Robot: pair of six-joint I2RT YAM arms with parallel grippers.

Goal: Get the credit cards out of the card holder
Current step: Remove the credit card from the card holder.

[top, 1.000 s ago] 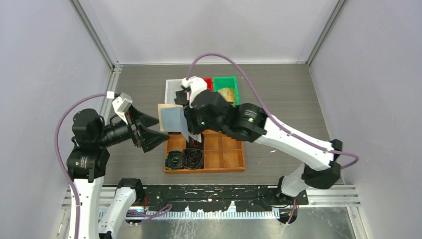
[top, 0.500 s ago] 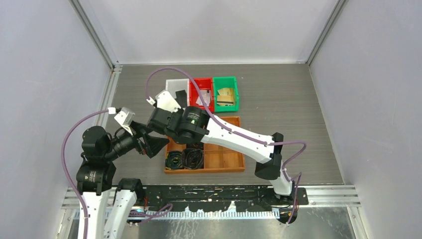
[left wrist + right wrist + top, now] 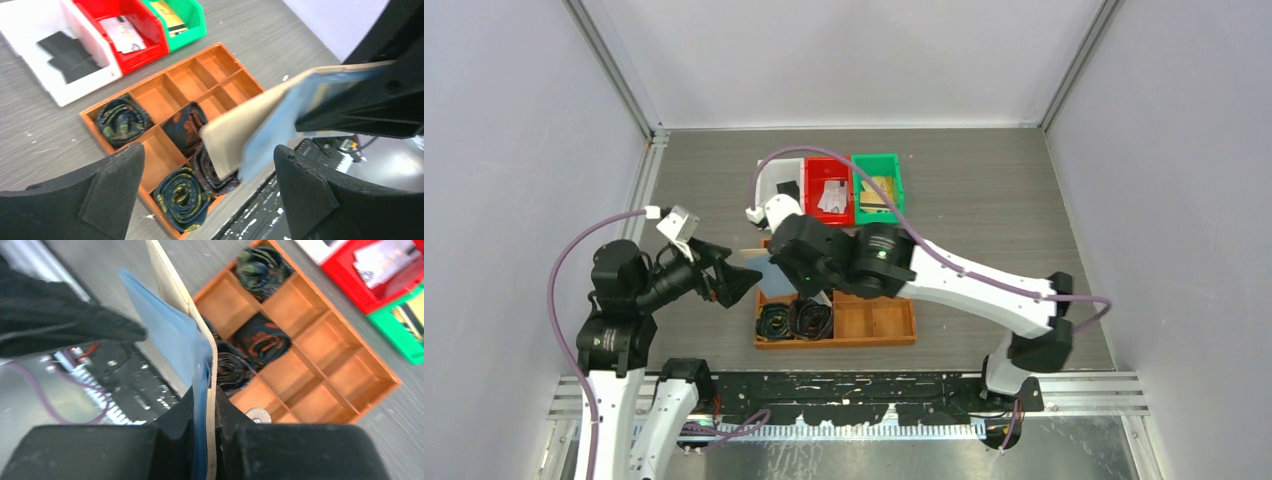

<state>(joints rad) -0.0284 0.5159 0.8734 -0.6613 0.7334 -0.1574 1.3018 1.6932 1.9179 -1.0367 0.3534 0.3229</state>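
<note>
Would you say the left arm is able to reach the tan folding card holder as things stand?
Probably yes: the right end effector holds the tan folding card holder aloft just ahead of the open left end effector, with nothing between.

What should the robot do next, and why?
Probably ease the open left hand forward to the tan folding card holder with pale blue pockets. The right hand holds it up just ahead, and the left hand holds nothing yet.
</note>
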